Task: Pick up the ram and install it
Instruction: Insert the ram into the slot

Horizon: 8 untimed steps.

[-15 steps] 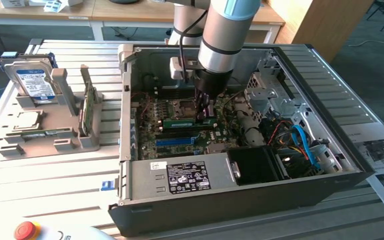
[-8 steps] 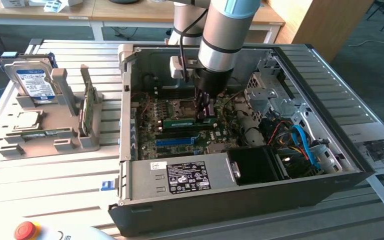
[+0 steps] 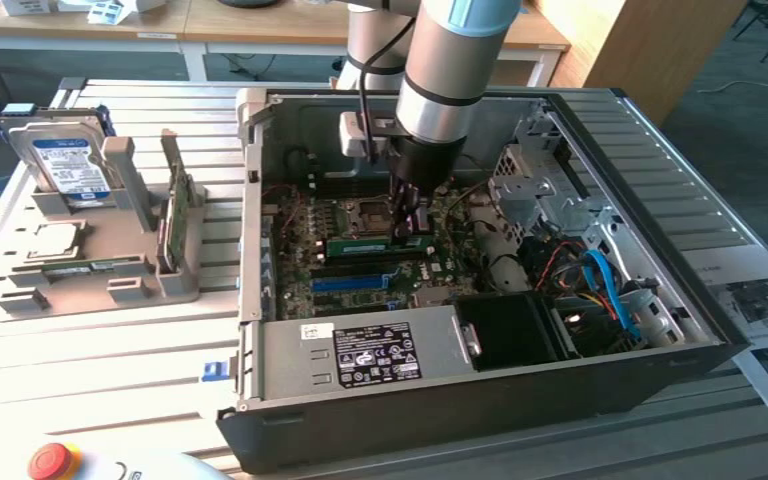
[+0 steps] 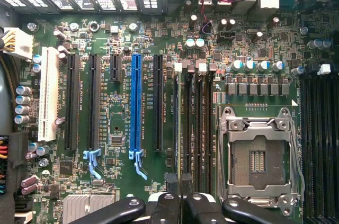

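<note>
While the fingers [image 4: 179,189] pinch nearly shut on the ram [image 3: 368,243] (edge-on, just over the black memory slots [image 4: 198,123]), we judge a slight tilt could jam it against a slot wall, unseated.

A silver slatted metal table [image 3: 91,370] is spreading across the lower left of the frame, catching bright, even light. Pale wooden desks [image 3: 277,25] are lining the top edge, and dark grey floor [image 3: 744,90] is showing at upper right.

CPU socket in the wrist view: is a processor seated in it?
No, the CPU socket lies empty, bare contacts showing inside its metal frame.
</note>
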Available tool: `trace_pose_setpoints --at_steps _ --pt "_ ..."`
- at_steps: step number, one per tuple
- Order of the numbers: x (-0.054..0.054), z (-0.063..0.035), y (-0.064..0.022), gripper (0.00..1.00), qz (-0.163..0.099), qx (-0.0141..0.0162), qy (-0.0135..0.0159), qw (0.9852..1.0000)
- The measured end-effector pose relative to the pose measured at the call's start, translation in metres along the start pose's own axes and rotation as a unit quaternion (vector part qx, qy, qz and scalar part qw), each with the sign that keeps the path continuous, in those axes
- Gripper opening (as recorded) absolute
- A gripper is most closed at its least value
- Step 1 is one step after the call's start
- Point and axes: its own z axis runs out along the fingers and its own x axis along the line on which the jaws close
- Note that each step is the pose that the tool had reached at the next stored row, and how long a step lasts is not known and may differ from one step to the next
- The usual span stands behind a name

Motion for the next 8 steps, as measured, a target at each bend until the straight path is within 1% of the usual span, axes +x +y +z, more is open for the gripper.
trace_pose_setpoints --at_steps 8 --pt "0.0001 0.0002 0.0013 0.12 0.000 0.0000 0.0001 1.0000"
